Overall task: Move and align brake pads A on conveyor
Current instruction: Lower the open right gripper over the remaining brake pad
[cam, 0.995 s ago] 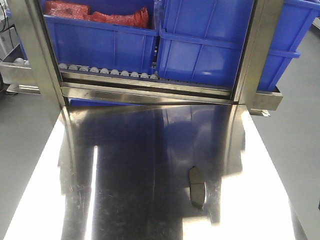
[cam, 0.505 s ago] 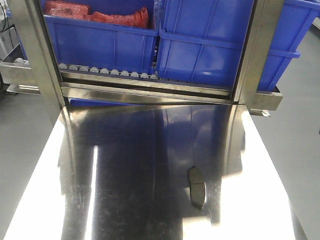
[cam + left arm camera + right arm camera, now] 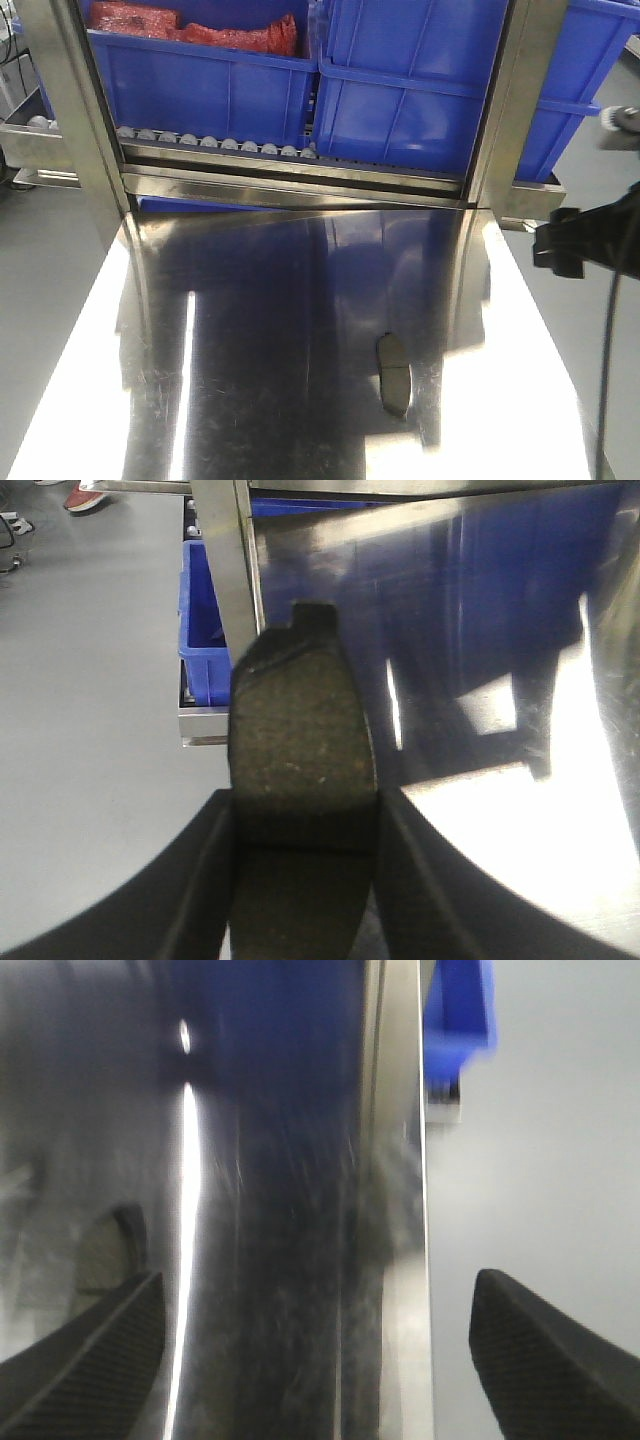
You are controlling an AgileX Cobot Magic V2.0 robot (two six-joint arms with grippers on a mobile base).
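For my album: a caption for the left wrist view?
Left jaws grip a grey brake pad beside a steel table.

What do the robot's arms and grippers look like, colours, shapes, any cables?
The left gripper has broad matte black fingers with curved edges. The right gripper has black fingers with a fine woven texture, tapering to points. In the front view the right arm is a blocky black shape, with a thin black cable below and a blurred pale grey part above. No markings show.
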